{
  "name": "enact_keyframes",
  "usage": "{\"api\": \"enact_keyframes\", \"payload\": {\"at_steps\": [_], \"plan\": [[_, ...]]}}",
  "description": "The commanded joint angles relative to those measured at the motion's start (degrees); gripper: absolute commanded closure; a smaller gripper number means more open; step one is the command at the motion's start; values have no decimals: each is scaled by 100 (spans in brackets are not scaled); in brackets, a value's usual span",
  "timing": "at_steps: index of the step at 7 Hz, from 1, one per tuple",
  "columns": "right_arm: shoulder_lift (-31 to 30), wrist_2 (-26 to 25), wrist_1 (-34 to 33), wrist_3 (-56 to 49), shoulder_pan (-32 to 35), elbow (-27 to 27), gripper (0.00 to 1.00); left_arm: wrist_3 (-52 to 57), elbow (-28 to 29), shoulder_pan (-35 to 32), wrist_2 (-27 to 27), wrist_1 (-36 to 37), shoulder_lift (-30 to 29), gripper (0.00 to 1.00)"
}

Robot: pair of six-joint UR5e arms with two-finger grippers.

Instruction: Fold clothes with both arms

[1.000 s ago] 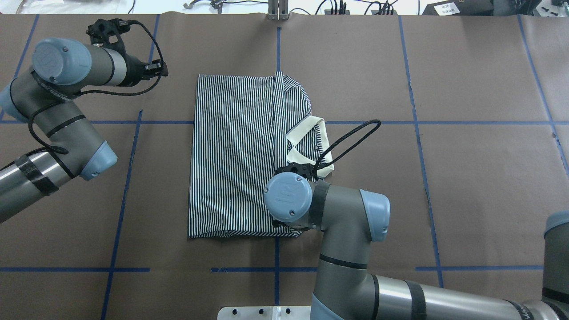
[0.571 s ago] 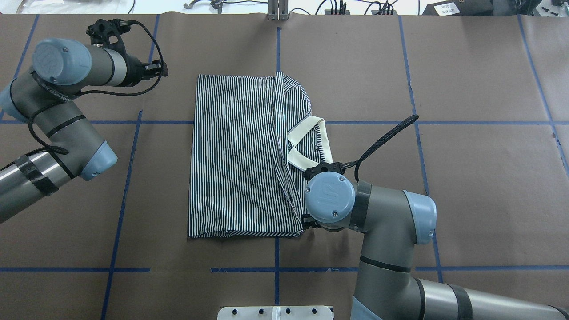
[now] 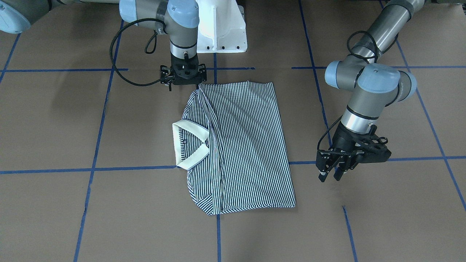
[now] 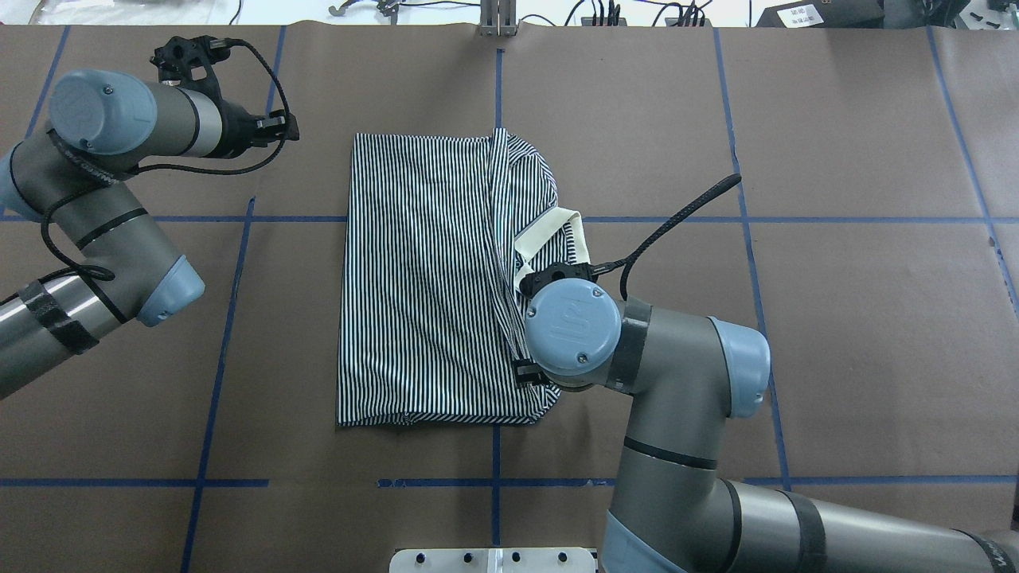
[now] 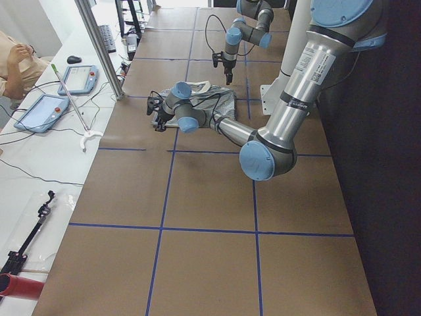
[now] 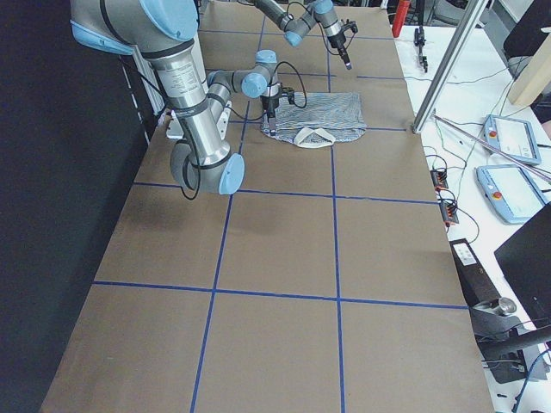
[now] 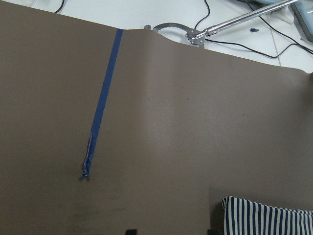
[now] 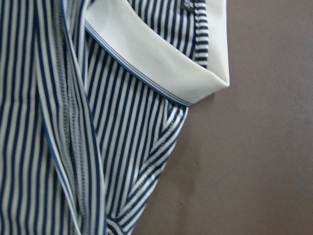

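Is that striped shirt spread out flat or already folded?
Folded, partly: shirt lies as a rectangle, no sleeves showing, one flap lapped over beside the collar.

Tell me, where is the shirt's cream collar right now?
In the front-facing view, the cream collar pokes from the striped polo shirt on its view-left edge, below the right gripper.

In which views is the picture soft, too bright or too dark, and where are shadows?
Right wrist view: very close, the stripes of the polo shirt look slightly soft at left. Left wrist view: the white surface beyond the brown table cover is washed out. Front-facing view: even light, faint shadows on the cover. Exterior left view: the area beside the table is almost black.
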Motion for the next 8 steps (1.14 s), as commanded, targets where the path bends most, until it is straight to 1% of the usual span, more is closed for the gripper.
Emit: {"api": "enact_keyframes", "payload": {"at_steps": [1, 2, 3, 8], "plan": [[767, -3, 71, 6, 32, -894, 0, 7, -95, 0, -66, 0, 75, 43], [806, -12, 437, 15, 32, -1195, 0, -2, -130, 0, -66, 9, 92, 43], [832, -3, 598, 6, 49, -1354, 0, -2, -200, 0, -66, 9, 153, 43], [798, 6, 591, -117, 181, -1470, 0, -11, -280, 0, -66, 9, 171, 42]]}}
